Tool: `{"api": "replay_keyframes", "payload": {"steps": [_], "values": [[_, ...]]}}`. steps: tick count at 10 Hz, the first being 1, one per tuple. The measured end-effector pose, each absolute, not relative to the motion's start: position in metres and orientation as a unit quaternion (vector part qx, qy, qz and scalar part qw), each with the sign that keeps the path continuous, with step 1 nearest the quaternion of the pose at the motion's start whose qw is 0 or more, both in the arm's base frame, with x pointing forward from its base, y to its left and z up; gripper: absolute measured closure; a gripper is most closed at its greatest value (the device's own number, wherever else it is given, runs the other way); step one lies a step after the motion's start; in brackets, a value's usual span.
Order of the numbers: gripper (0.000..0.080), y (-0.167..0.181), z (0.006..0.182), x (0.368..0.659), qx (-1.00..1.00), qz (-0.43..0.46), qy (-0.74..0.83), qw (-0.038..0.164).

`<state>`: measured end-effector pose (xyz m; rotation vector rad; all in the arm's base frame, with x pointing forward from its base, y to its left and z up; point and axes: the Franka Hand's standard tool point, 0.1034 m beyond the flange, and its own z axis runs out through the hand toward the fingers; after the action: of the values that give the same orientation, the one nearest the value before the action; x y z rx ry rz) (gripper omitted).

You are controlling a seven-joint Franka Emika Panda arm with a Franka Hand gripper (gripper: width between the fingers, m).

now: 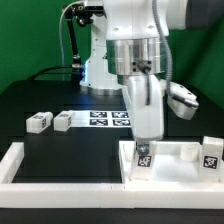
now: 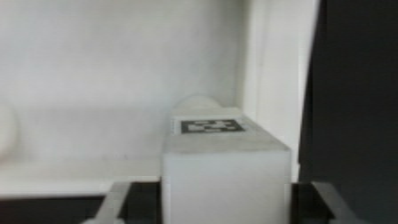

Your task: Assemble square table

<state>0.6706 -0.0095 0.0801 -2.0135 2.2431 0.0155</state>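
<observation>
Fingers point(image 2: 132, 204) half-closed, clamping an upright tagged leg block point(image 2: 226, 160) from both sides, just beside a corner socket point(image 2: 201, 103) of the square panel point(image 1: 185, 172). Panel at 4 o'clock on the counter point(image 1: 60, 150), exterior view; block-to-panel contact unclear.

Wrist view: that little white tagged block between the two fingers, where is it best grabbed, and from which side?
Take the leg block by its two flat, parallel side faces, coming from above, as the pincer has it. Those faces give square contact, and the rim of the square panel close beside it likely hampers a sideways approach.
</observation>
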Motion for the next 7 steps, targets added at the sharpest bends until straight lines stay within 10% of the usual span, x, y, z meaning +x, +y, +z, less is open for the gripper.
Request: {"api": "replay_keyframes", "payload": {"steps": [3,5,7], "values": [[0.0505,-0.009,0.080,0.669,-0.672,0.003,0.737,0.068],[0.0198,-0.004,0.083,0.673,-0.808,-0.023,0.588,0.045],[0.0160,0.001,0.079,0.674,-0.872,-0.042,0.485,0.047]]}}
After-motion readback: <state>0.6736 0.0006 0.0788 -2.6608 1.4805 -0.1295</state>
